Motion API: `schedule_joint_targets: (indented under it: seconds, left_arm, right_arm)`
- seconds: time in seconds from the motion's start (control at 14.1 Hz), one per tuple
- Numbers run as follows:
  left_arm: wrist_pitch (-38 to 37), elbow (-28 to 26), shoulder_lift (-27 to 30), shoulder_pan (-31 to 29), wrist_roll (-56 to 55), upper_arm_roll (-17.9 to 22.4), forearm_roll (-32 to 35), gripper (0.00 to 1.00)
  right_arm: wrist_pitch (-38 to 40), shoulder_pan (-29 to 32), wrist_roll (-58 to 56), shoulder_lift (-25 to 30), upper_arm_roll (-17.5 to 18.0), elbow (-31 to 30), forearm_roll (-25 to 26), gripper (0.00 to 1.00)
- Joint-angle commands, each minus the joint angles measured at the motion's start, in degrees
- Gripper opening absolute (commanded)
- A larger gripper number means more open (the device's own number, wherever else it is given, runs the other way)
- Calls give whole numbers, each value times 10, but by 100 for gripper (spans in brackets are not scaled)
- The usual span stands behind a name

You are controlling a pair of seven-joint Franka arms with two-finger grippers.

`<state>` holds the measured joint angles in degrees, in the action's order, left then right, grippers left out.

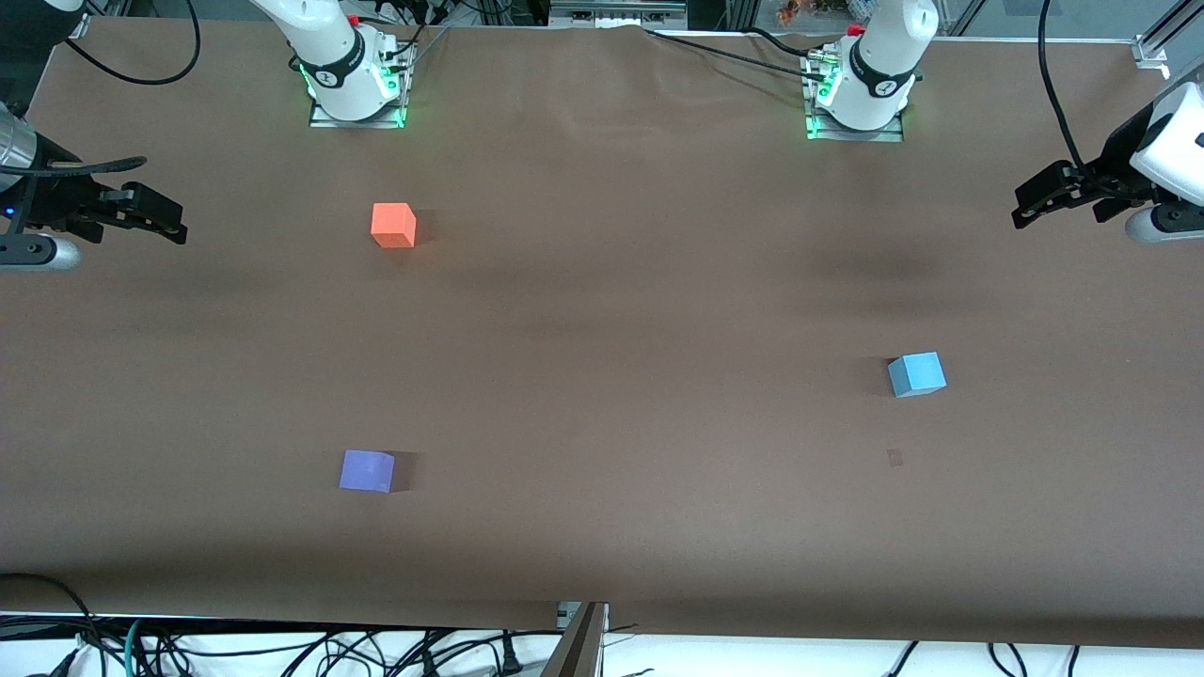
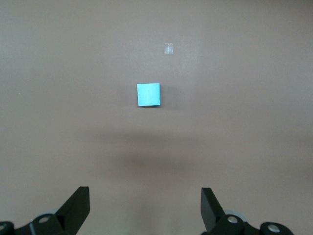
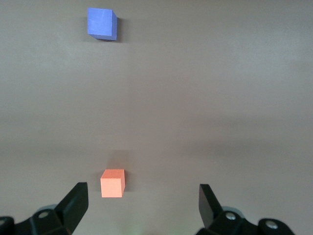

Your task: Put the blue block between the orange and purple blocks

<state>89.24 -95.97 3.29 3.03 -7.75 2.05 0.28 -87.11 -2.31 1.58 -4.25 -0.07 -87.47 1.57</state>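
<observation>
The blue block (image 1: pixel 916 374) sits on the brown table toward the left arm's end; it also shows in the left wrist view (image 2: pixel 148 94). The orange block (image 1: pixel 393 226) lies toward the right arm's end, near the right arm's base, and shows in the right wrist view (image 3: pixel 113 183). The purple block (image 1: pixel 366 470) lies nearer the front camera than the orange one, also in the right wrist view (image 3: pixel 101 23). My left gripper (image 1: pixel 1025 209) is open and empty, up at the left arm's end of the table. My right gripper (image 1: pixel 174 221) is open and empty at the right arm's end.
A small pale mark (image 1: pixel 895 458) lies on the table a little nearer the front camera than the blue block; it also shows in the left wrist view (image 2: pixel 169 49). Cables hang along the table's front edge (image 1: pixel 602 616).
</observation>
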Motion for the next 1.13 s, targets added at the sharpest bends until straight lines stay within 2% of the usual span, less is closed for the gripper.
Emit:
schedule_joint_targets:
  seconds: [0.0,0.42,0.64,0.78,1.06]
  left_arm:
    - [-6,11,-29,-2,-2,-1,2,100]
    - [-6,51,-97,-10,-2,5,2,100]
    - [-16,65,-152,-8,-2,2,4,100]
    - [-16,72,-214,-8,-1,4,7,100]
    - [14,83,-266,-17,6,3,28,100]
  right_arm:
    - [4,7,-12,-9,2,16,-13,100]
    - [4,7,-12,-9,1,16,-13,100]
    - [4,7,-12,-9,1,16,-13,100]
    - [4,7,-12,-9,1,16,-13,100]
    - [4,7,-12,-9,-1,16,-17,100]
